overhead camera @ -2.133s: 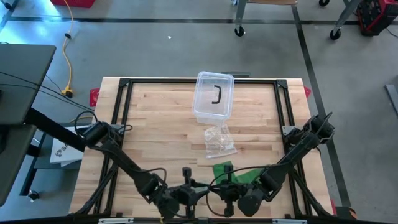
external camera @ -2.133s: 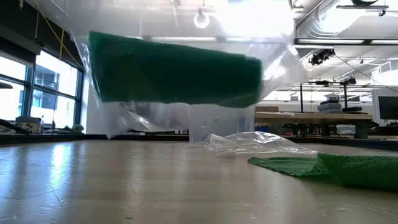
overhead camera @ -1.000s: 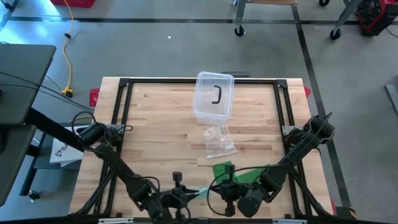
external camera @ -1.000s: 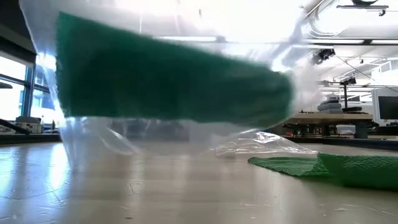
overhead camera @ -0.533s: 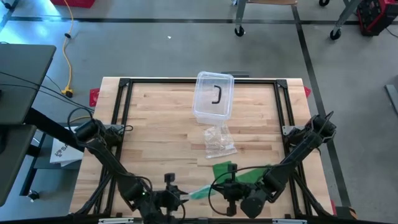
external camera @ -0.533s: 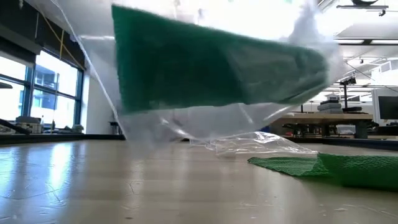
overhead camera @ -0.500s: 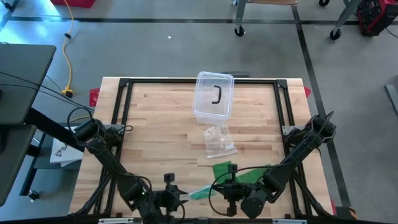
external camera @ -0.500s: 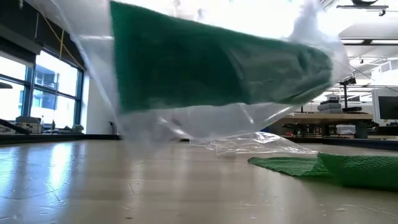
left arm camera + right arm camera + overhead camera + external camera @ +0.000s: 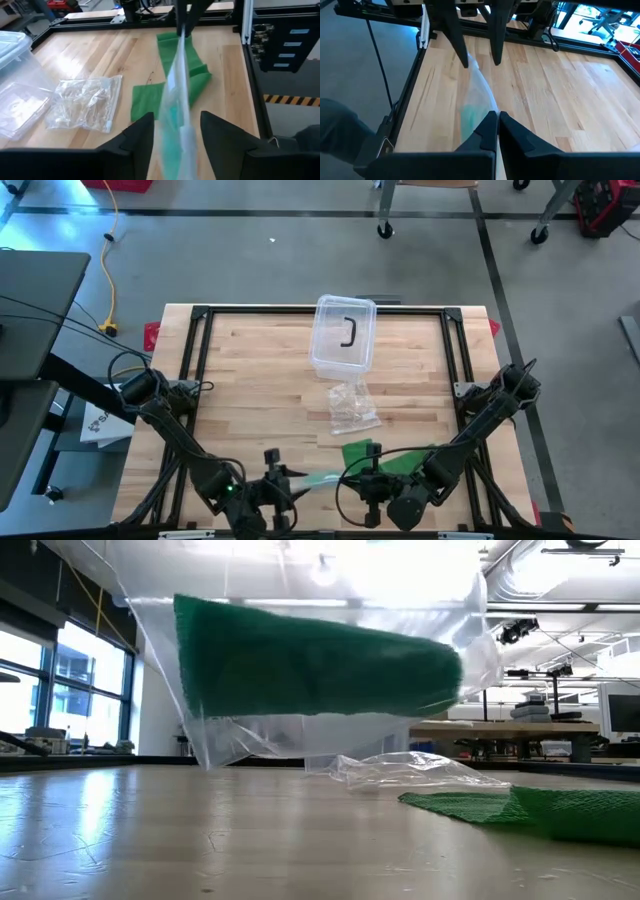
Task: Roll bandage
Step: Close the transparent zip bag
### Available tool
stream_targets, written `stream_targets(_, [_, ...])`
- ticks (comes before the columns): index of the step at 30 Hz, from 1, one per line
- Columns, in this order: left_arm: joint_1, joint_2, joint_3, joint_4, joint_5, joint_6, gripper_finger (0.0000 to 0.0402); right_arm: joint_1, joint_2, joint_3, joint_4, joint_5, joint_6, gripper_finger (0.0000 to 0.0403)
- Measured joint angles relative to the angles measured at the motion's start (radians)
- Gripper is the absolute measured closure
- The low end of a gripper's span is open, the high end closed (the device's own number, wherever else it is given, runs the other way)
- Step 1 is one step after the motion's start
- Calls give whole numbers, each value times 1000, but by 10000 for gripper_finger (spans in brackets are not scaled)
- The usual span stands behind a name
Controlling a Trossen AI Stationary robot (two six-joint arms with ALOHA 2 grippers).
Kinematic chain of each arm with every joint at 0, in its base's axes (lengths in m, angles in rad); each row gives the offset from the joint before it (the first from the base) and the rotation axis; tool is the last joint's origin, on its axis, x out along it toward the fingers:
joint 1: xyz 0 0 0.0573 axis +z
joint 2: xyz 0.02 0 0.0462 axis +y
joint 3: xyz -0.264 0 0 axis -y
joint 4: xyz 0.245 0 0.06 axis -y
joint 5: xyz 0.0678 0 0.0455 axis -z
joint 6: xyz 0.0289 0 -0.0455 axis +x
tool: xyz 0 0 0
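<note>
A clear plastic bag (image 9: 312, 478) with a green bandage roll (image 9: 310, 670) inside hangs in the air above the table's near edge, between my two grippers. My right gripper (image 9: 497, 116) is shut on one end of it. My left gripper (image 9: 176, 116) is open, with a finger on either side of the bag's other end (image 9: 176, 130). A loose green bandage strip (image 9: 385, 457) lies flat on the wood near the right gripper. My left gripper's fingers are spread around the bag's end (image 9: 469, 67); whether one of them still touches the plastic I cannot tell. My right gripper pinches the bag's edge (image 9: 489, 111) between its two fingers, coming from the table's right and slanting down. The bag is lifted clear of the table and stretches toward the left gripper.
An empty crumpled clear bag (image 9: 352, 408) lies mid-table, with a clear lidded container (image 9: 343, 332) beyond it toward the far edge. A black frame (image 9: 190, 360) runs around the tabletop.
My left gripper has gone a little toward the table's left edge, and has rolled. The bag with the green roll, tilted half a second ago, now hangs nearer level. My right gripper has kept still.
</note>
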Motion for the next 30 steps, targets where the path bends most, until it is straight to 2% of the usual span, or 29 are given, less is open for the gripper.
stream_targets(9, [2,25,1,21,24,24,324,0,0,0,1,-1,0,403])
stream_targets(17, [-7,35,1,41,5,74,367,0,0,0,-1,-1,0,403])
stream_targets(26, [-39,35,2,29,-8,72,373,-1,1,0,2,-7,0,403])
stream_targets(30, [-52,35,2,-35,-1,-2,373,-1,1,0,0,-8,0,403])
